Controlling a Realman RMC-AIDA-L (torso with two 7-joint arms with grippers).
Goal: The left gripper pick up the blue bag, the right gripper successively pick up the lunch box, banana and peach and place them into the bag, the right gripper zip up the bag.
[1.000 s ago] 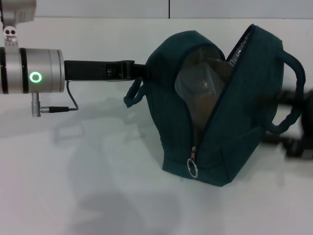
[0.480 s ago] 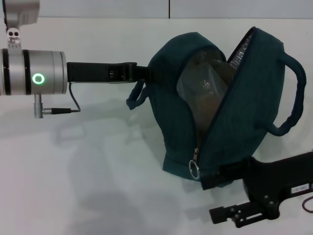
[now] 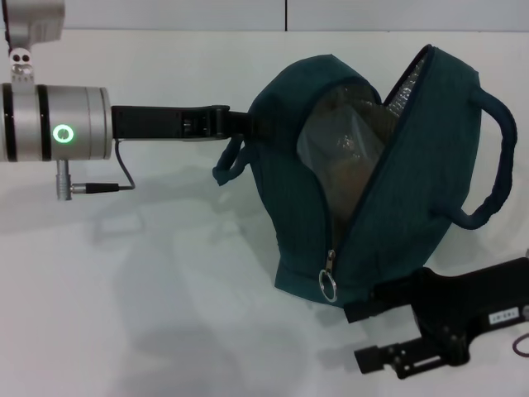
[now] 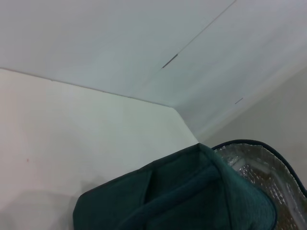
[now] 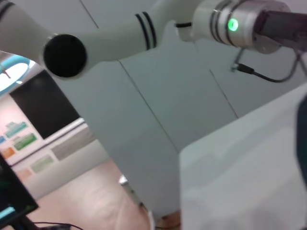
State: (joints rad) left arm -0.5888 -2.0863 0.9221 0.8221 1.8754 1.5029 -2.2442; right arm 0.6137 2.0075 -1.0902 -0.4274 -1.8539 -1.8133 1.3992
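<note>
We see the white table (image 3: pixel 165 289) first, and on it the large dark teal-blue fabric bag (image 3: pixel 413 223) standing upright, its silver-lined mouth gaping towards us. Its zipper is run down only to the silver ring pull (image 3: pixel 327 286), which hangs low on the front seam. The left gripper (image 3: pixel 240 122), a black claw on a silver wrist with a green ring light, reaches in from the left and meets the bag's left handle, holding the bag up; we cannot tell how its jaws stand, since the fabric hides them. The right gripper (image 3: pixel 368 335), a black claw with a white label, sits low at the bag's front right corner, just beside the pull; its jaws stand apart and hold nothing.

Inside the mouth a clear plastic lunch box (image 3: pixel 343 141) shows faintly. The banana and peach are not visible anywhere, so we judge them already packed, leaving only the zipping.

The left wrist view shows the foil lining (image 4: pixel 261 167) close up and no fingers; the right wrist view shows the left arm's glowing ring (image 5: pixel 233 25) and the table edge, nothing of the bag's pull
</note>
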